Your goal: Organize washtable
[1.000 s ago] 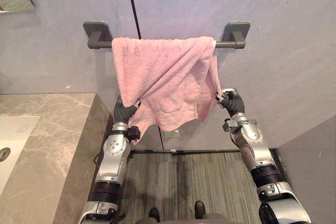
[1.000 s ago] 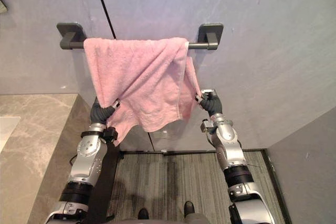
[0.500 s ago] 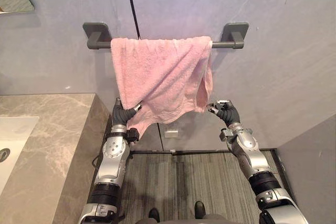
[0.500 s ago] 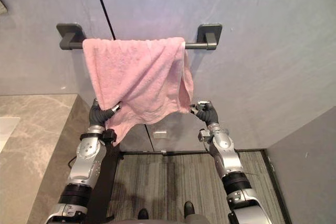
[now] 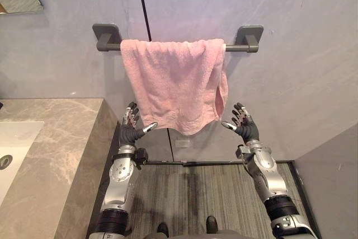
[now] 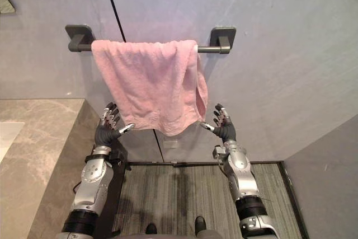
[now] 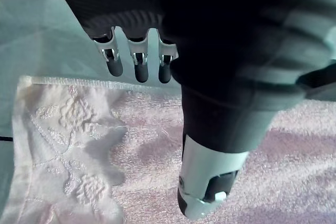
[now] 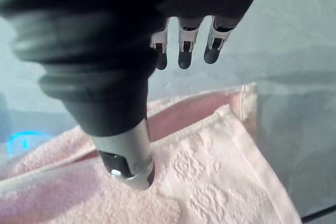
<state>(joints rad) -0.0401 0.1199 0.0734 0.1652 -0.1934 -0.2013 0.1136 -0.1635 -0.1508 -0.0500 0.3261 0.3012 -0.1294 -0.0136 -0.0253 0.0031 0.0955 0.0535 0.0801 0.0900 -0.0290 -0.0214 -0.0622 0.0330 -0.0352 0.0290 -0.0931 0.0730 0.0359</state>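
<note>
Pink towel [image 5: 176,82], uneven on rail [image 5: 240,47].
Both released below it: left hand [image 5: 130,130] 7 o'clock, right hand [image 5: 243,127] 5 o'clock; lopsided drape may slip.

We find open wall [image 5: 291,54] at the frame's right; the towel [image 5: 176,85] at centre and the counter [image 5: 50,155] at lower left obstruct.

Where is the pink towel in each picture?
Left eye view: the pink towel hangs in the middle, draped over the dark towel bar.
Right eye view: it hangs on the same bar, a little left of the middle.
Left wrist view: close up, just past the left hand, flower-stitched edge showing.
Right wrist view: close up, just past the right hand, flowers again.
Shared landmark: the grey wall behind the towel.
</note>
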